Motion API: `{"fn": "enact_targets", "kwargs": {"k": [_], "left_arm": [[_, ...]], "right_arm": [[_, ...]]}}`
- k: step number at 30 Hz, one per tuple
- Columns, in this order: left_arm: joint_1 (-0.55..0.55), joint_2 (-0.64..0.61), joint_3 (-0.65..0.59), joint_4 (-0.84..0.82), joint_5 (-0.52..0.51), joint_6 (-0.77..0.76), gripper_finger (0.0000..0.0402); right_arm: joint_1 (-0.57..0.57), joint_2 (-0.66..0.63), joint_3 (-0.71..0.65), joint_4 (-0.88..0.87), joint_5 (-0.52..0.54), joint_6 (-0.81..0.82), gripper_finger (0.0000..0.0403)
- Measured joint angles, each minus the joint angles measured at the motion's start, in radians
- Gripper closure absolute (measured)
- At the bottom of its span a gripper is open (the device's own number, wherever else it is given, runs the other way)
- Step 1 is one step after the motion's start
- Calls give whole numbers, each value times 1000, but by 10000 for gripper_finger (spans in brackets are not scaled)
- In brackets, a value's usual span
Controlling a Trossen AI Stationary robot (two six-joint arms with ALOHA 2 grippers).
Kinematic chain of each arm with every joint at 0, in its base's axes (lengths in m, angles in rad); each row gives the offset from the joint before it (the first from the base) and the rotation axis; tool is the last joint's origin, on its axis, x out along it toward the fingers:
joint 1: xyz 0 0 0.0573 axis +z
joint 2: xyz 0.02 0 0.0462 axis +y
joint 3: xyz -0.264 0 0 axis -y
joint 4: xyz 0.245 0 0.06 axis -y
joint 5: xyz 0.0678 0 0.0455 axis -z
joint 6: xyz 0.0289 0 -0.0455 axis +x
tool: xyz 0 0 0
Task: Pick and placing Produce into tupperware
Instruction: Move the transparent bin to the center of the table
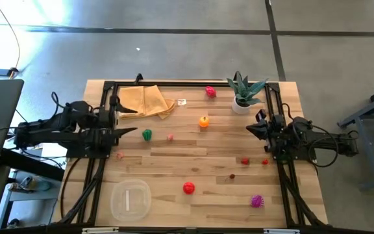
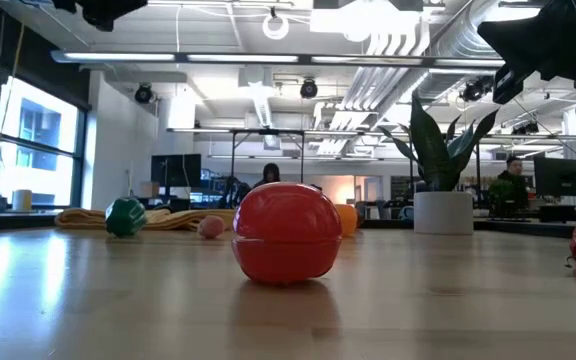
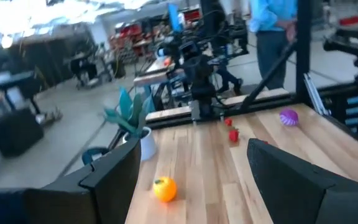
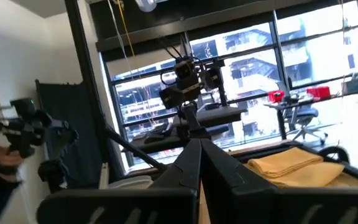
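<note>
Green small toy vegetable point(image 1: 147, 134) lies well below the left gripper point(image 1: 130, 131), whose fingers stand apart, empty; it should tilt down and shift toward the vegetable as it descends. Right gripper point(image 1: 252, 129) waits clenched.

Red tomato point(image 1: 188, 188), orange fruit point(image 1: 203, 121), magenta ball point(image 1: 257, 201), clear tupperware point(image 1: 130, 199).

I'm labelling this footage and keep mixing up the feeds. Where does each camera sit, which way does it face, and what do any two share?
High view: overhead, straight down on the wooden table; both dark arms show.
Low view: table height, behind the round red toy fruit, facing the office; arms only at the top edge.
Left wrist view: across the table at the right arm; left gripper jaws apart.
Right wrist view: toward the windows; right gripper jaws shut.
Shared: the small orange toy fruit in the high and left wrist views.
</note>
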Motion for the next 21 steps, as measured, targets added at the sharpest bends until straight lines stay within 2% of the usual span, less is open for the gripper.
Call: {"fn": "enact_targets", "kwargs": {"k": [4,7,10,13,15,18,21], "left_arm": [[0,36,0,-30,-41,-11,117],[0,73,0,-82,-17,-29,117],[0,119,-1,-90,88,-82,117],[0,171,-2,28,308,-50,117],[-2,204,-1,130,415,-54,117],[0,239,1,185,431,-75,117],[0,274,44,88,431,-71,117]], "right_arm": [[0,0,0,1,0,-69,402],[0,0,0,-2,0,-80,402],[0,0,0,-12,-19,-86,402],[0,0,4,-27,-63,-99,402],[0,5,31,-66,-71,-98,402],[0,32,100,-163,-71,-99,402],[0,85,185,-288,-70,-131,402]]}}
